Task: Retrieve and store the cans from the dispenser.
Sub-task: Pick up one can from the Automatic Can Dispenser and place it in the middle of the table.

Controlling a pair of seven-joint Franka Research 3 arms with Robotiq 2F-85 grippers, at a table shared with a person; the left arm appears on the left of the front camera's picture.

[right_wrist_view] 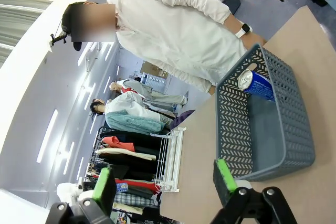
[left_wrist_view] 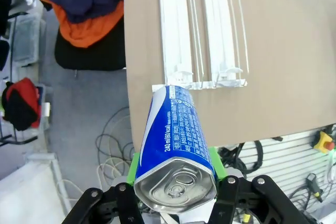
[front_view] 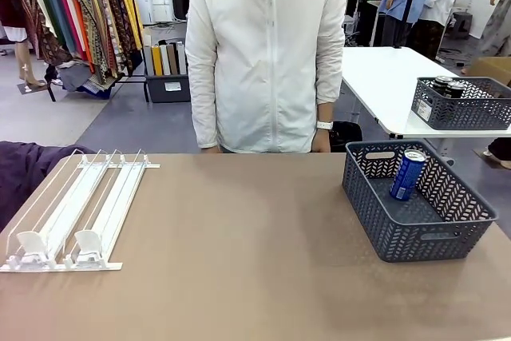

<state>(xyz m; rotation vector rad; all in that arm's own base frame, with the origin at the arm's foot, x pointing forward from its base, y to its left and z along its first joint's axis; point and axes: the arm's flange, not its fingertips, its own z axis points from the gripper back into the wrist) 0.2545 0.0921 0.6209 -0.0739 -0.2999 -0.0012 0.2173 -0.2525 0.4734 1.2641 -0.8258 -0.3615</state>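
Cans are split between three places at this moment, one of them a basket on the white table behind. One blue and white can [left_wrist_view: 176,145] sits clamped in the left pincer [left_wrist_view: 176,182], its green pads pressed against both sides of the body and its silver top facing the wrist camera; it hangs over the desk's near edge, just short of the dispenser's [left_wrist_view: 202,30] pusher tabs, with cables and floor below. A second blue can [front_view: 408,174] stands upright inside the dark grey lattice basket [front_view: 415,233], near the basket's far wall on the right side of the brown desk [front_view: 239,237]; in the right wrist view that same can [right_wrist_view: 254,83] shows its silver top. The right pincer [right_wrist_view: 163,182] stands open with nothing between its green-tipped fingers, held above the desk and looking toward the basket and the person. From the front, the white dispenser [front_view: 80,213] lies flat on the left part of the desk, its two lanes bare, pusher tabs at the near end. A person in a white jacket [front_view: 263,53] stands at the far side, arms hanging down.
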